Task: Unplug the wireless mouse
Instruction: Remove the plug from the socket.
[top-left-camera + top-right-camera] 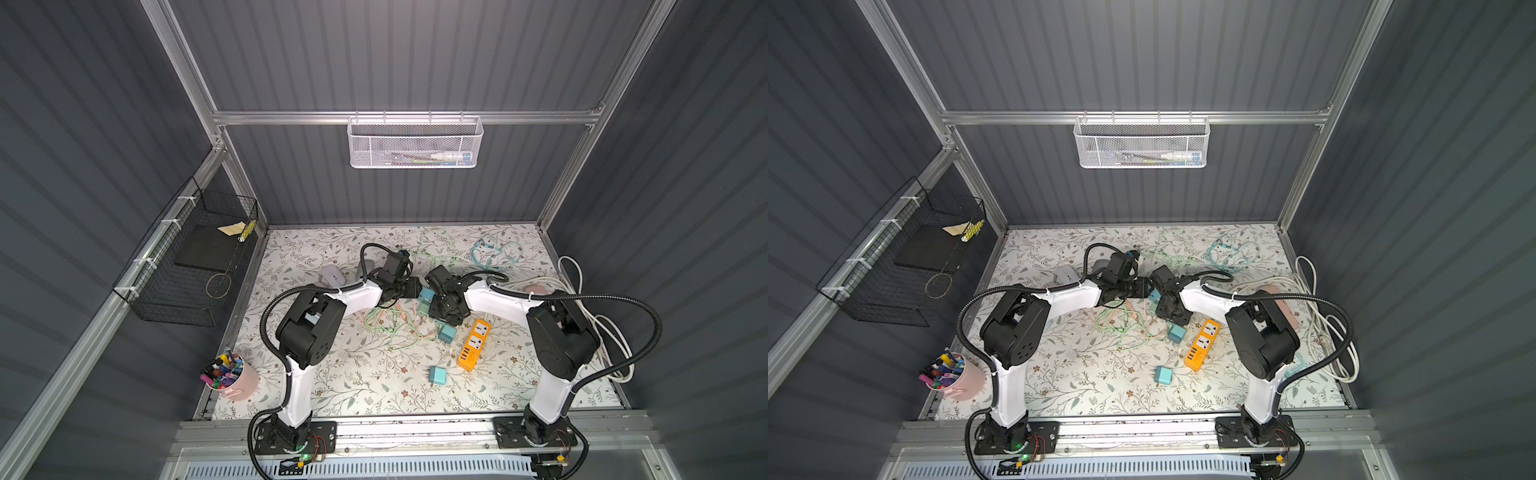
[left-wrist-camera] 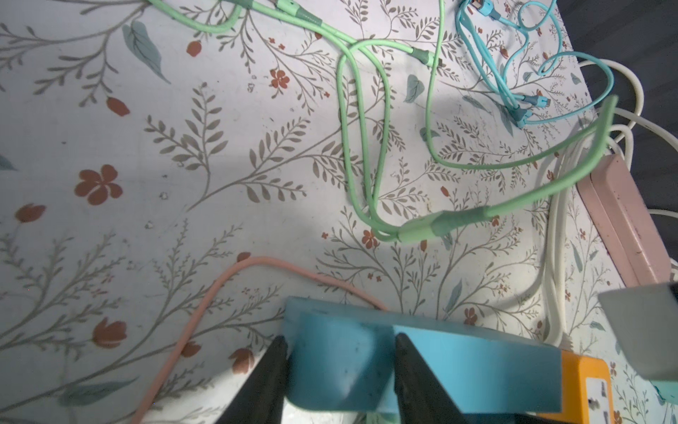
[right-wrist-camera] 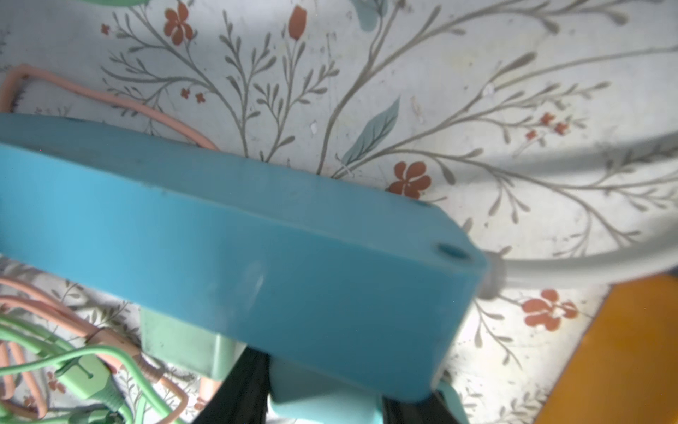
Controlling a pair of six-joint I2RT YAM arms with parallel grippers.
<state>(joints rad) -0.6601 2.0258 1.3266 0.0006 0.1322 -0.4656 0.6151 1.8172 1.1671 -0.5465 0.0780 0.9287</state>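
Grey wireless mouse [image 1: 332,275] seems to lie behind the left arm, well apart from both grippers. The left gripper [image 2: 339,345] squeezes the blue power strip [image 3: 257,238]. The right gripper [image 3: 323,380] pinches a pale teal plug [image 3: 323,403] beside it. Best to hold the strip firm and pull the plug straight out. Both arms bend inward, with their wrists close together.

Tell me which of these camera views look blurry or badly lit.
Both top views are sharp but wide-angle, so the frame posts splay outward; the floral table is bright, the walls dark. Left wrist view: the green cable is crisp, a soft shadow crosses the middle. Right wrist view: the blue power strip sits too close and looks smeared, and the orange power strip is a blur.
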